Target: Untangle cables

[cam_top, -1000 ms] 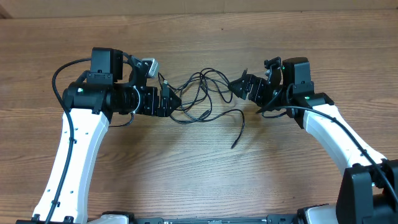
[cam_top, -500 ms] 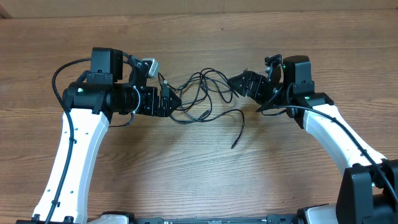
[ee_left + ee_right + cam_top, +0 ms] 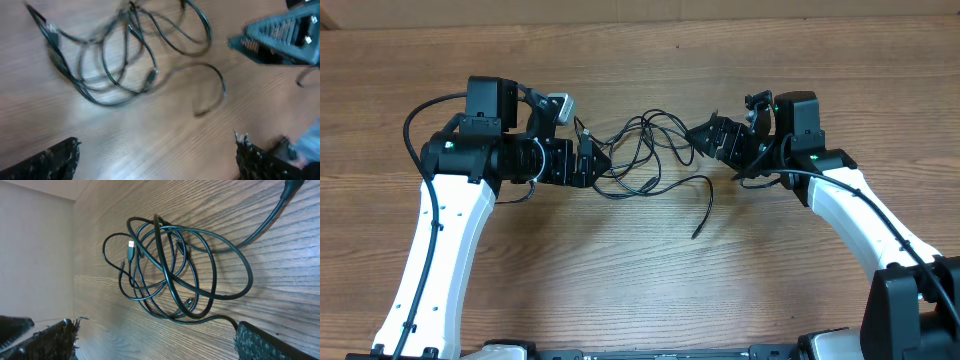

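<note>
Black cables (image 3: 645, 150) lie in a loose heap on the wood table (image 3: 640, 290). From above I see them right between my two grippers. The thin cords loop over and under each other, so I cannot tell which is which.

My left gripper (image 3: 598, 160) points at the heap from one side. Its jaws are wide apart and hold nothing. In its own camera I see bare wood between its fingers (image 3: 55, 157). The heap sits out in front of the tips, a bit off to one side. That picture is blurry.

My right gripper (image 3: 698, 135) points at the heap from the other side. Its jaws are spread wide too, with nothing in them. In its own camera the loops sit out in front of the gap between the jaws. One cord runs down just beside one finger, and I cannot tell if it touches. A small plug (image 3: 131, 246) with a pale tip shows in the middle of the loops, but it is too small for me to read anything on it.

One loose end (image 3: 701, 215) trails away from the heap, clear of both sets of jaws.
</note>
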Motion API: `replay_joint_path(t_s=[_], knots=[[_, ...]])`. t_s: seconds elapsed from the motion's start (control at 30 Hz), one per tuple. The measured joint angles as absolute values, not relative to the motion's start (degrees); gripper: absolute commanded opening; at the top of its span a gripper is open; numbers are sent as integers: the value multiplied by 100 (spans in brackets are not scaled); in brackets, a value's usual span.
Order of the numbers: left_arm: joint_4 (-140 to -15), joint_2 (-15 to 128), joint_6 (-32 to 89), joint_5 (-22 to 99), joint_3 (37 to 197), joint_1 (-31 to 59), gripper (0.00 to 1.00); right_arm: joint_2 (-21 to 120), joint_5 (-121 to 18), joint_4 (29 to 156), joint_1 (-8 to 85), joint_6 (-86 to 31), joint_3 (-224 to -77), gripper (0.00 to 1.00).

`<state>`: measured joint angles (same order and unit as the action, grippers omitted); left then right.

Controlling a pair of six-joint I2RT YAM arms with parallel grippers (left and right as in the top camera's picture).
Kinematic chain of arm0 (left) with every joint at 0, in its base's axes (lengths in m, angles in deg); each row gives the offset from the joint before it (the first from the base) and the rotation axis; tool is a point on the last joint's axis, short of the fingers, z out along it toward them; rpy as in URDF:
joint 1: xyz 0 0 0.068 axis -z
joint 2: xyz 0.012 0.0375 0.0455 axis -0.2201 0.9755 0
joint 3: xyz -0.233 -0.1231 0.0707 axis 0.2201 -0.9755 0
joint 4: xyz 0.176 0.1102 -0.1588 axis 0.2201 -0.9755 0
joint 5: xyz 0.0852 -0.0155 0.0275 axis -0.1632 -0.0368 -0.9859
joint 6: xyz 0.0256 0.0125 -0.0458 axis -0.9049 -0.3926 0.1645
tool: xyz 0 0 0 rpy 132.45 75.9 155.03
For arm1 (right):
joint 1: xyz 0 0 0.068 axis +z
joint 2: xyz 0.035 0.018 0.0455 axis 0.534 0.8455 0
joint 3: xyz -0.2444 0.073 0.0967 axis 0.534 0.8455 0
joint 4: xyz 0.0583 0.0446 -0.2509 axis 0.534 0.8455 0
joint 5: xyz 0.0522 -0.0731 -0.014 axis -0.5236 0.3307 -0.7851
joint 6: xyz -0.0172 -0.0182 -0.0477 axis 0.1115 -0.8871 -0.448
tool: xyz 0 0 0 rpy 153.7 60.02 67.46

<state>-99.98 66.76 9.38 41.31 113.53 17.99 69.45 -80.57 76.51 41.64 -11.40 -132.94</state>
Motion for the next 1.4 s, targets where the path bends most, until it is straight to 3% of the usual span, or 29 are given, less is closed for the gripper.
replay_joint_path(t_s=[0.13,0.5,0.67,0.8,1.4], knots=[[-9286,6679,1120,3967,11353,1799,100,6945,-8055,7651,4164,-1140,-13294,100],[-9307,6687,1738,3965,11353,1799,100,6945,-8057,7656,4164,-1143,-13294,100],[-9305,6687,1723,3963,11353,1802,91,6945,-8057,7656,4166,-1143,-13294,100],[-9294,6687,1631,3941,11353,1911,100,6945,-8057,7658,4164,-1140,-13294,100],[-9581,6685,1581,3622,11353,2361,100,6945,-8073,7041,4164,-1138,-13294,100]])
